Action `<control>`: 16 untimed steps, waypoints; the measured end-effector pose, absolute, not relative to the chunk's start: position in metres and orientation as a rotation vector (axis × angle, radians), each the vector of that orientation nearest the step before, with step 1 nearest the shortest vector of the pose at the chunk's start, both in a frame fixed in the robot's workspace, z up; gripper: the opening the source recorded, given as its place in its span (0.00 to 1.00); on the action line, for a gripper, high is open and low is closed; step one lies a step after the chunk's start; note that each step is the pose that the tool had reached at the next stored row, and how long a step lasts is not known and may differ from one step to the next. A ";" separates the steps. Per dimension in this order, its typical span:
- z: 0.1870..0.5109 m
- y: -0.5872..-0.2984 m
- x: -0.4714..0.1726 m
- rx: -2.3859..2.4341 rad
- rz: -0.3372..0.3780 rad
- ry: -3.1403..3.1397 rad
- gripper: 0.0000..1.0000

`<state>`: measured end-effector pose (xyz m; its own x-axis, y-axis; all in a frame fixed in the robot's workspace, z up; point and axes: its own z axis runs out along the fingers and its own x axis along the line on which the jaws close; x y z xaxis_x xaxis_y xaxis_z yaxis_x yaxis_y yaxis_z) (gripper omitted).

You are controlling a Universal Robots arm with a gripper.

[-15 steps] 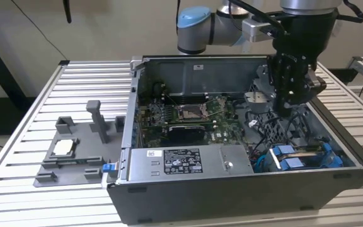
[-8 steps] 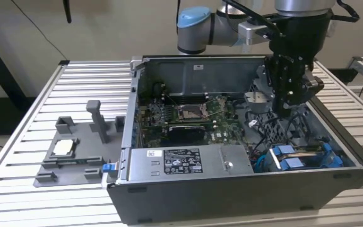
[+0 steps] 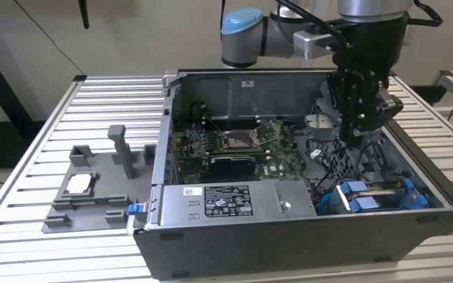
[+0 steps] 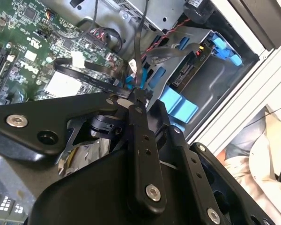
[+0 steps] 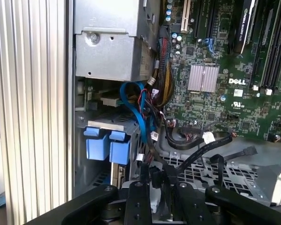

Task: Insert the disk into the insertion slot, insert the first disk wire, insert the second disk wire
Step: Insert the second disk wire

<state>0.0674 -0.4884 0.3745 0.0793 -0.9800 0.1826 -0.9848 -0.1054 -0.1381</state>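
My gripper (image 3: 354,137) hangs inside the open computer case (image 3: 210,247), above the cables at its right side. In both wrist views the black fingers (image 4: 141,136) stand a little apart above a thin black disk wire (image 4: 139,51), which runs off toward the motherboard. No plug is held between the fingertips of the gripper (image 5: 155,180). The insertion slot (image 3: 384,190), a grey metal bay with blue clips (image 5: 107,145), lies at the case's near right corner, just in front of the gripper (image 4: 136,96). A disk edge with its connector (image 4: 189,70) shows inside that bay (image 4: 210,89).
The long grey power-supply box (image 3: 235,200) lies along the case front, the motherboard (image 3: 235,144) behind it. Loose black and coloured cables (image 5: 150,108) crowd the space by the bay. A grey fixture (image 3: 92,188) stands on the slatted table (image 3: 22,177). A person's sleeve (image 4: 253,164) is outside the case.
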 end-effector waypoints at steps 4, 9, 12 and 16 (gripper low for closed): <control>0.375 -0.488 0.062 2.300 0.369 -2.083 0.27; 0.374 -0.488 0.054 2.310 0.388 -2.082 0.27; 0.374 -0.488 0.054 2.310 0.388 -2.082 0.27; 0.373 -0.487 0.054 2.307 0.402 -2.079 0.27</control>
<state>0.0535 -0.4870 0.3726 0.0856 -0.9769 0.1956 -0.9795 -0.1185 -0.1632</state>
